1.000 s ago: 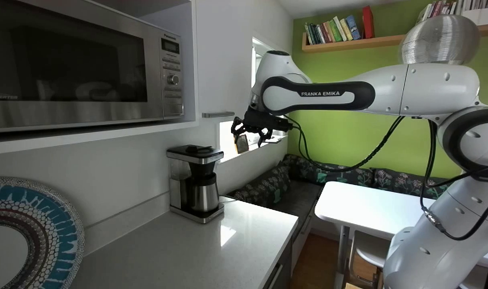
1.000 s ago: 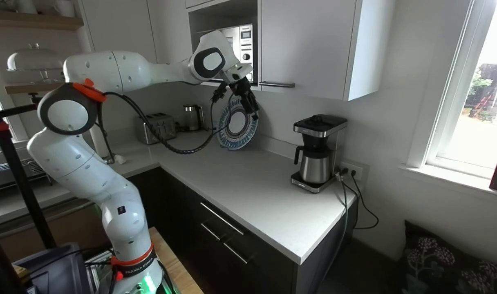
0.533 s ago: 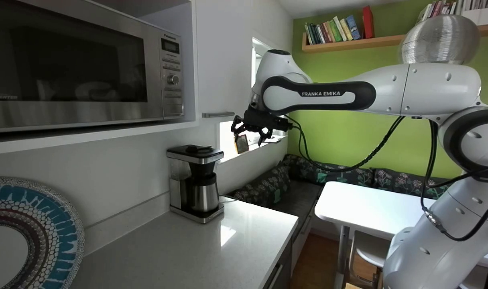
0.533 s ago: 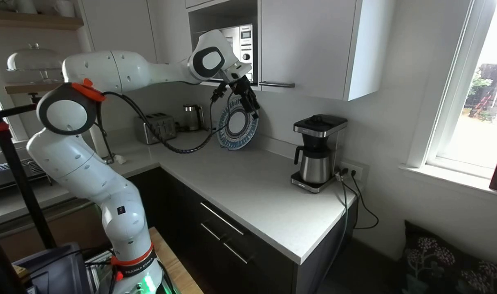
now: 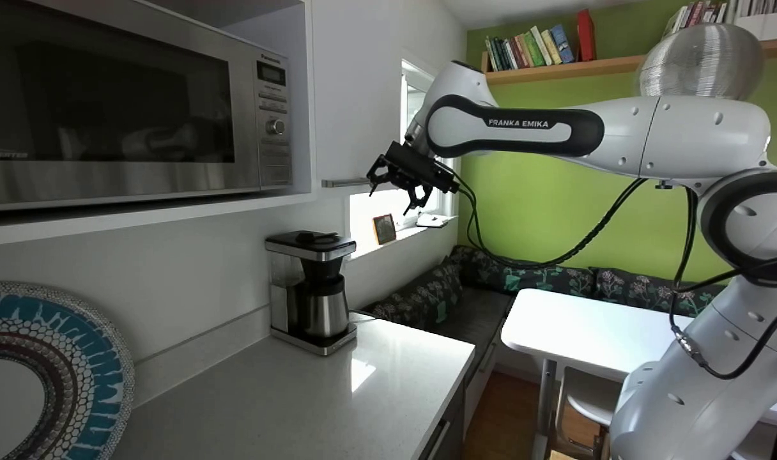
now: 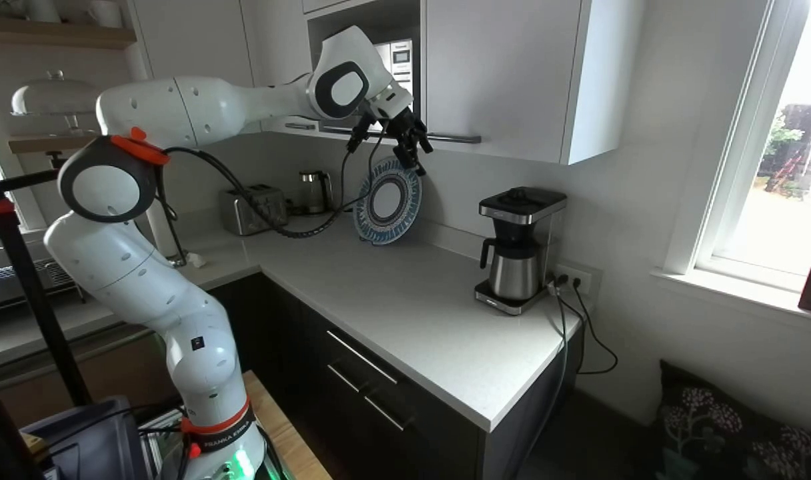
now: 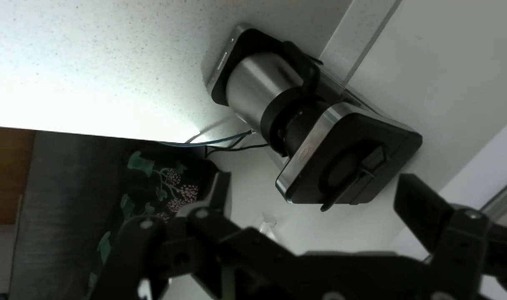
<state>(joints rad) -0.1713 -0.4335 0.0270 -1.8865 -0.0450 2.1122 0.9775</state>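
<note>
Jaws stand wide apart and grip nothing. In the wrist view, the gripper point(image 7: 314, 198) frames the coffee maker point(image 7: 353, 154) within its gap by line of sight only; no contact is shown. The carafe point(image 7: 262, 81) is seated in place, and a black scoop-like item point(image 7: 373, 159) rests on top. Status, as judged: early stage; nothing is taken up, and any grasp is left to be made. In an exterior view, the coffee maker stands upright at the rear edge of the worktop point(image 5: 254, 396), near its end edge; the gripper hangs well above that surface, overlapping one end of the cabinet handle point(image 5: 342, 183). In an exterior view, the round patterned plate point(image 6: 389, 200) leans farther along the rear edge, well apart from the end corner. The gripper also overlaps the cabinet handle there; the separation between them cannot be determined.
</note>
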